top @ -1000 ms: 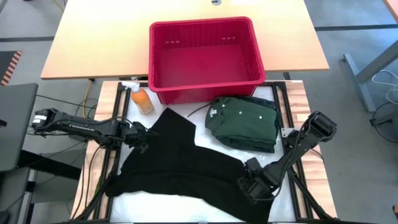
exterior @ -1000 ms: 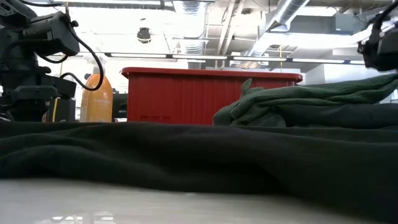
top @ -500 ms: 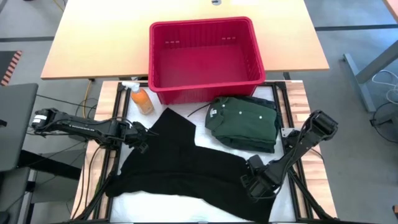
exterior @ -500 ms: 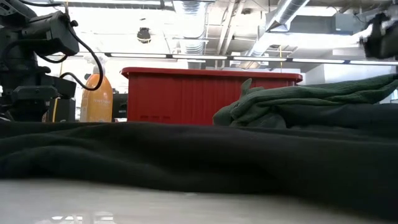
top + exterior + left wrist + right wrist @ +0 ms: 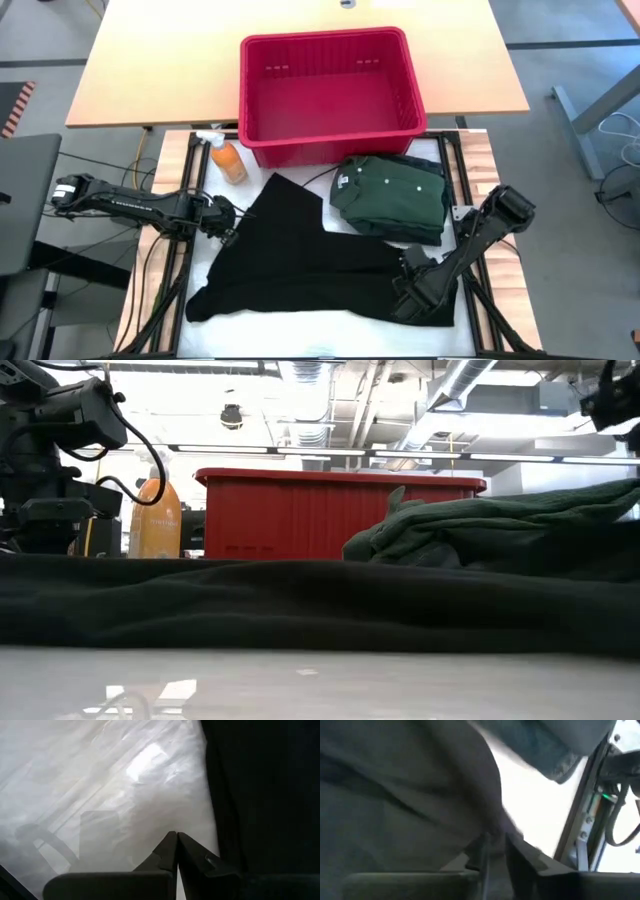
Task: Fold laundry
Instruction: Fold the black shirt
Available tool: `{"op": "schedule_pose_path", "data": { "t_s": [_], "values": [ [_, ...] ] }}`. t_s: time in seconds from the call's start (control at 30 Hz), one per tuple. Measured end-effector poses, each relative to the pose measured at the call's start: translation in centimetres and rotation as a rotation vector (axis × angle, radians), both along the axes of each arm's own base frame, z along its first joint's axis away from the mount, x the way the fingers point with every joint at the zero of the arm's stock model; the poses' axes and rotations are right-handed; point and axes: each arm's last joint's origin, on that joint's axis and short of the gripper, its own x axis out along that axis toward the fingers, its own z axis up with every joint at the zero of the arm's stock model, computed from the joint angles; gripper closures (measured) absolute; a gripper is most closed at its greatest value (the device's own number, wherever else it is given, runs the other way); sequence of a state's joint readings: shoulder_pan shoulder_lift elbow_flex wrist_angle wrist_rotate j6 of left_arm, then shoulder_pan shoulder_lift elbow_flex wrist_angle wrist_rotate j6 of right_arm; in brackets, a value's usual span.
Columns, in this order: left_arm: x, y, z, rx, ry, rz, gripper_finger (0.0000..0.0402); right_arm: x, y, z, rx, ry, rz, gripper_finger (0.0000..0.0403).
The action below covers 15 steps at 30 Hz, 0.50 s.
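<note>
Cloth, black (image 5: 300,260) and limp, lies spread in front of the basket (image 5: 330,85). Left gripper (image 5: 226,222) sits pressed together at its left edge; right gripper (image 5: 412,296) is low at its right corner, grip unclear. A slipped corner would bunch the fold. Green shirt (image 5: 390,195) sits folded, matte, just in front of the ribbed plastic basket.

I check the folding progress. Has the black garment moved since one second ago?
Yes. In the high view, the black garment's near edge has pulled back from the table's front edge toward the red basket, baring white table surface.
</note>
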State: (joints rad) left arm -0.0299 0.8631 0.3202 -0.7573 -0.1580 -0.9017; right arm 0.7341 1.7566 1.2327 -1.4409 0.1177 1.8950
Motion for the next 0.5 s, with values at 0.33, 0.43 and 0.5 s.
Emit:
{"op": "schedule_pose_path", "data": {
  "t_s": [0.33, 0.43, 0.5],
  "values": [
    [0.0, 0.0, 0.0, -0.013, 0.001, -0.003, 0.0401, -0.9, 0.2, 2.5, -0.023, -0.051, 0.015, 0.0206],
    [0.0, -0.1, 0.0, -0.022, 0.002, -0.005, 0.0401, -1.3, 2.2, 2.0, 0.089, -0.111, 0.139, 0.0198],
    [0.0, -0.1, 0.0, -0.023, 0.002, -0.004, 0.0401, -2.4, 2.6, 0.7, 0.125, -0.049, 0.139, 0.0199]
  ]
}}
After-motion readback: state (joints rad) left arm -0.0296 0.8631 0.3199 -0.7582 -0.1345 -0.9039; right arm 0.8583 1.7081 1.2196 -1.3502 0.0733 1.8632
